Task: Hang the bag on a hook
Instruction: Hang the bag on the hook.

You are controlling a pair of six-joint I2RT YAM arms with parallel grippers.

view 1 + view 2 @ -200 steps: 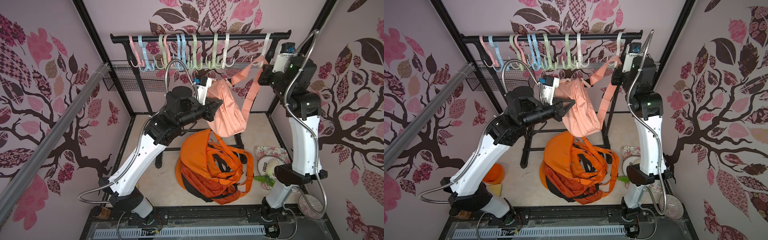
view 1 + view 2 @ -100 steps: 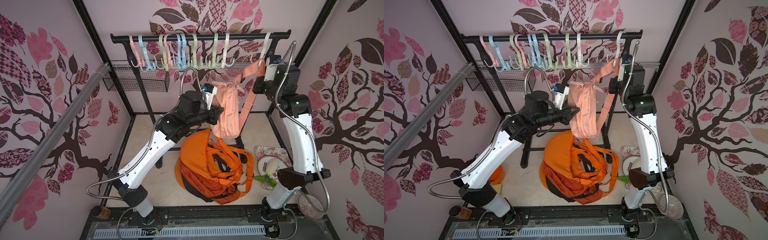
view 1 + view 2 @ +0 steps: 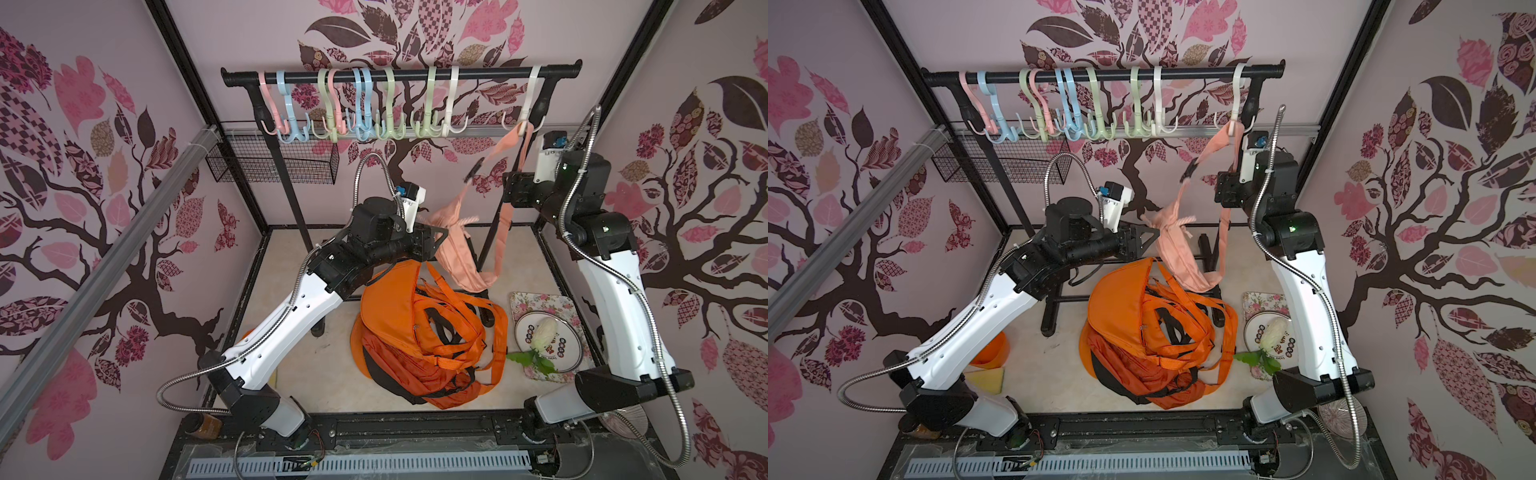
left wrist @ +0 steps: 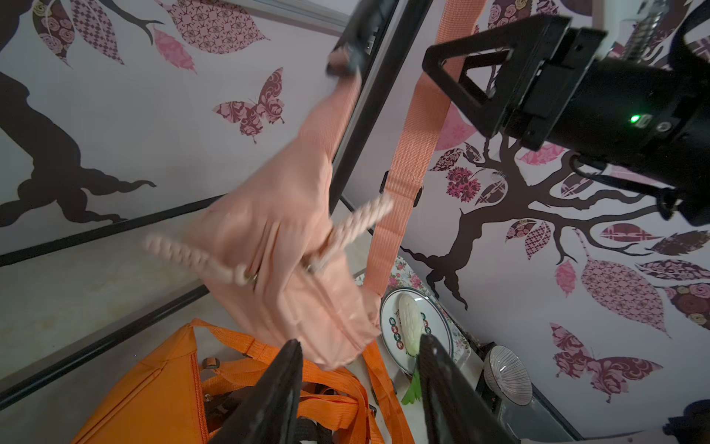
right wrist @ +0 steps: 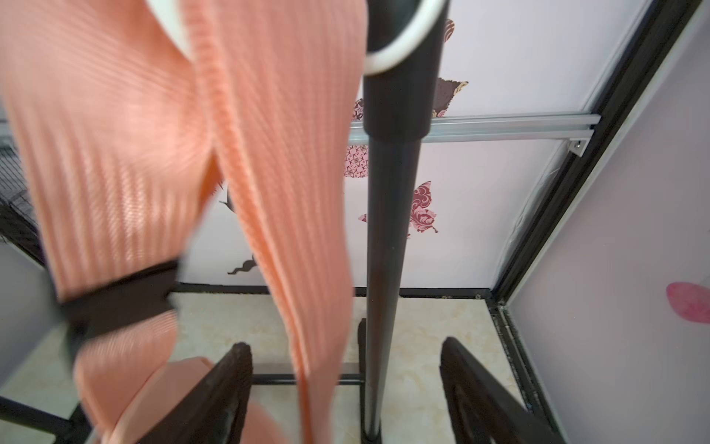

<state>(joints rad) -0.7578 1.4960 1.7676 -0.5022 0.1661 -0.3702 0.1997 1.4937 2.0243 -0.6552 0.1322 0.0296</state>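
A peach bag (image 3: 457, 253) (image 3: 1177, 253) hangs by its strap (image 5: 284, 192) from the rightmost white hook (image 3: 530, 104) (image 3: 1236, 99) on the black rail (image 3: 399, 75). It is blurred and tilted, held by neither gripper. My left gripper (image 3: 442, 232) (image 4: 357, 346) is open just left of the bag body (image 4: 276, 238), with nothing between its fingers. The right gripper (image 3: 509, 187) (image 5: 345, 353) is open too, below the hook (image 5: 399, 50). The strap falls loose in front of it, beside the rack's right post (image 5: 388, 230).
Several pink, blue, green and white hooks (image 3: 365, 108) fill the rest of the rail. An orange backpack (image 3: 419, 332) with loose straps lies on the floor below. A plate with a white flower (image 3: 544, 332) sits at the right. A wire basket (image 3: 270, 162) hangs at the back left.
Both grippers have opened and let go of the bag and its strap. The bag body has dropped and swings from the white hook. The left arm has drawn back and lower.
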